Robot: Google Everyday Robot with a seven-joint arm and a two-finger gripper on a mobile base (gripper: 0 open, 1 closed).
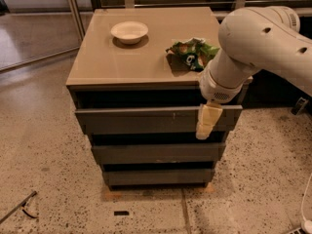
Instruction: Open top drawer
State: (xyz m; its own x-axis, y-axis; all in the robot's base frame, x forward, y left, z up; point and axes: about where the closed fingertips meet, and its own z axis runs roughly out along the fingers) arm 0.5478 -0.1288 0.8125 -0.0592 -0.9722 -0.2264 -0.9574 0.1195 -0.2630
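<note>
We see a bowl (129,31) at the back left of the surface (117,65), a crumpled packet (191,52) to its right, the top drawer (141,120) beneath, two lower drawers (156,153) under that, our gripper (207,123) before the top drawer's right end.

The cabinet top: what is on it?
A white bowl and a crumpled green bag, partly covered by the arm. The gripper hangs at the right end of the top drawer.

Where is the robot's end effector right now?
In the camera view, the end effector hangs at the right end of the top drawer, below the green snack bag on the cabinet.
</note>
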